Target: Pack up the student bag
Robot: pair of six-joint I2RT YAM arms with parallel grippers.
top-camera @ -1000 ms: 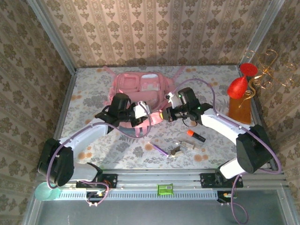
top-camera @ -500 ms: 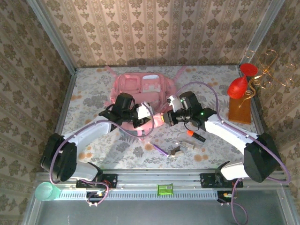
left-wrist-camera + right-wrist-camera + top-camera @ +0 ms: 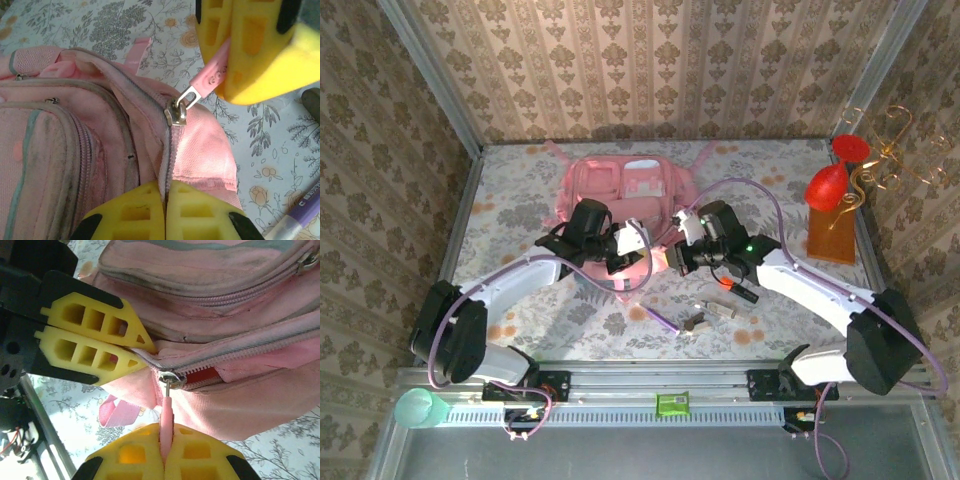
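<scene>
Working the main zip looks to be the step in hand, ahead of any packing

- Student bag (image 3: 625,185): one, pink, lying flat at the far middle of the table (image 3: 520,200), front pockets facing up
- Right gripper (image 3: 164,442): one, pinching the pink zip pull (image 3: 166,412) flat between closed fingers
- Left gripper (image 3: 166,200): one, clamping the bag's fabric at the zip seam, a little along the track from the slider (image 3: 176,112), and so bracing it
- Purple pen (image 3: 660,318): one, lying on the table nearer the arm bases than the bag
- Orange-capped marker (image 3: 738,290): one, lying just beside the right arm
- Small metallic pieces (image 3: 698,322): lying between pen and marker, perhaps two, too small for counting with confidence

Next move, as a judgement: the right gripper is needing to draw the pull along the line of the teeth and away from the left gripper's hold, while that hold is keeping the cloth taut. A sideways tug is risking the thin tab slipping from the pads. How far the zip is standing open is not clear, and the loose items are waiting outside the bag
</scene>
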